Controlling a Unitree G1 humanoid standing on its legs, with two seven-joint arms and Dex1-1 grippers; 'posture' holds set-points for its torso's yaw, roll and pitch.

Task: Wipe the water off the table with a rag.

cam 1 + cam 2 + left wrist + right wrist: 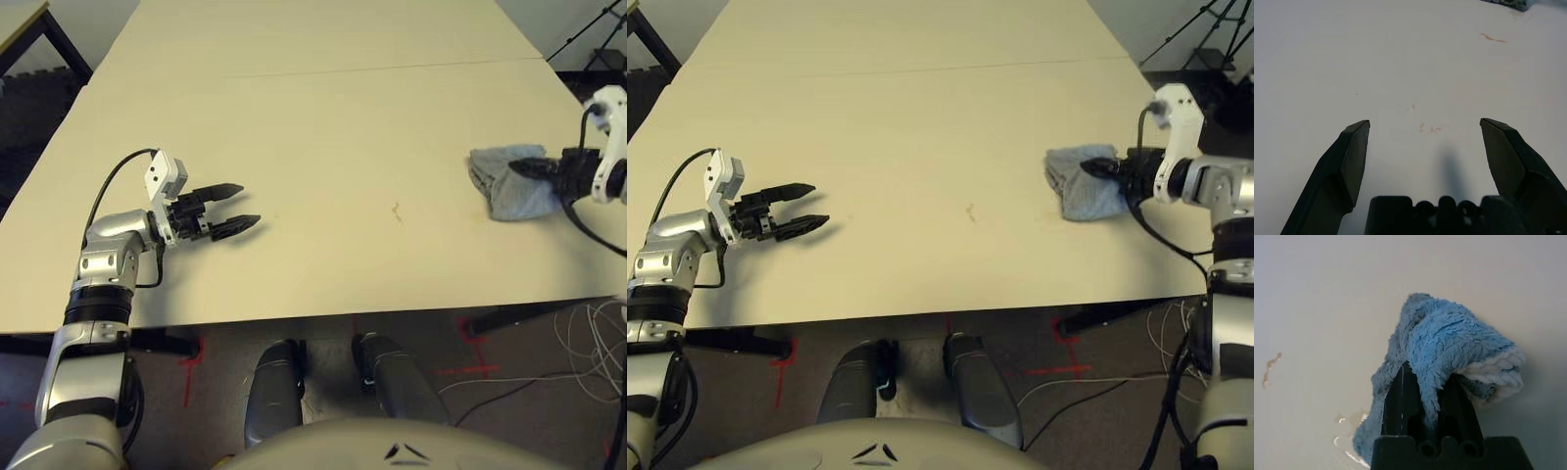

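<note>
Right gripper (1107, 168) closed on bunched blue-grey rag (1449, 338), left gripper (245, 204) wide open and empty, above table (313, 127)

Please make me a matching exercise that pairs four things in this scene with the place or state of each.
Things
1. Rag
2. Left tool
3. Right tool
4. Thin squiggle of water

Places and states
A. open and empty
B. on bare tabletop, between the two tools
C. blue-grey and bunched up
D. shut on fuzzy cloth

Right pairs: 1-C; 2-A; 3-D; 4-B
</note>
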